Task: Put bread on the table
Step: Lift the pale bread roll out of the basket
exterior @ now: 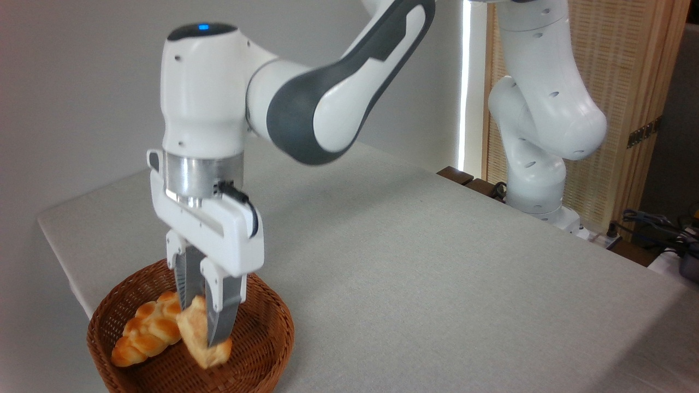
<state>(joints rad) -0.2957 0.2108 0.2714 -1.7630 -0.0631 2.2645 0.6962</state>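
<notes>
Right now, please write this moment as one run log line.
gripper: shut on bread | bread: over basket, tilted | loaf: in basket | table: no bread yet

The basket (262,349) is cut off by the bottom edge, its near rim out of sight. The gripper (205,322) fingers cover the middle of the bread (203,341), which is blurred. That roll hides the right end of the braided loaf (143,332). The table (437,284) runs off bottom and right.
</notes>
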